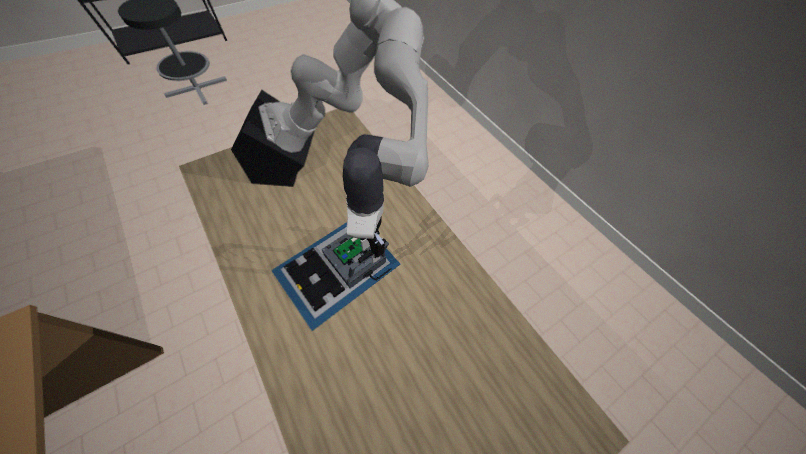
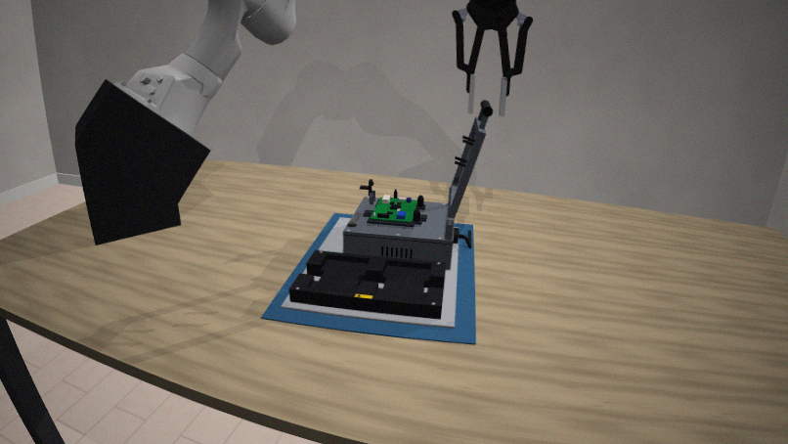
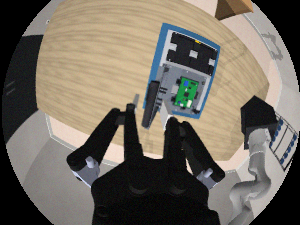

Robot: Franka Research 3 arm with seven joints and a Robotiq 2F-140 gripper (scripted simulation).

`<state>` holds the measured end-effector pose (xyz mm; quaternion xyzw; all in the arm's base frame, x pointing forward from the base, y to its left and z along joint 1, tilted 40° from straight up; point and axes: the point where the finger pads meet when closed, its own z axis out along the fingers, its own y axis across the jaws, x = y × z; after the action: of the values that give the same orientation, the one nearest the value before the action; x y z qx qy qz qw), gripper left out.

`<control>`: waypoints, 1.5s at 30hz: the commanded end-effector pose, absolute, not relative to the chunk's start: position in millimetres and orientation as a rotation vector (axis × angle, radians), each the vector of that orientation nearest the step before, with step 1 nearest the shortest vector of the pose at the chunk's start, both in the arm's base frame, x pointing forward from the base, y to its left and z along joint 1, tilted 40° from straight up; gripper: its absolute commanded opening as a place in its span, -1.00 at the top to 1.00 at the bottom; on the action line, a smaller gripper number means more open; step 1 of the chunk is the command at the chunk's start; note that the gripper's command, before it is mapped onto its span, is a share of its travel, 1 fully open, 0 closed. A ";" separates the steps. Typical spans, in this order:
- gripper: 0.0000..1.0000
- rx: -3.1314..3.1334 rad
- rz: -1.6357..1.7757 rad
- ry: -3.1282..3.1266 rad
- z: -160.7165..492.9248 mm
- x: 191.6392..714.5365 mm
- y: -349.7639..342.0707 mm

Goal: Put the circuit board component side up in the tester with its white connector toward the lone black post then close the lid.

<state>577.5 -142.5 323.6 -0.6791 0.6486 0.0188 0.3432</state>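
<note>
The green circuit board lies on top of the grey tester and looks flat, component side up. Its white connector is at the board's back edge in the exterior view, near a thin black post. The pins in its holes cannot be made out. The lid stands open, leaning slightly outward. My gripper is partly open and empty, pointing down, its fingertips on either side of the lid's top handle in the picture; no contact shows.
The black tray holds no board and sits in front of the tester in the exterior view. Both stand on a blue-edged mat. A small black lever sticks out beside the lid's hinge side. The robot's black base is left.
</note>
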 end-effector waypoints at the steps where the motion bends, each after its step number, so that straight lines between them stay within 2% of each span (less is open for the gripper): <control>1: 0.40 -1.768 0.048 1.680 322.9 578.8 -140.5; 12: 0.40 -1.768 0.048 1.680 322.9 578.8 -140.5; 13: 1.00 -1.768 0.048 1.680 322.9 578.8 -140.5; 45: 1.00 -1.768 0.048 1.680 322.9 578.8 -140.5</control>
<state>577.3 -142.5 323.6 -0.6802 0.6475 0.0183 0.3432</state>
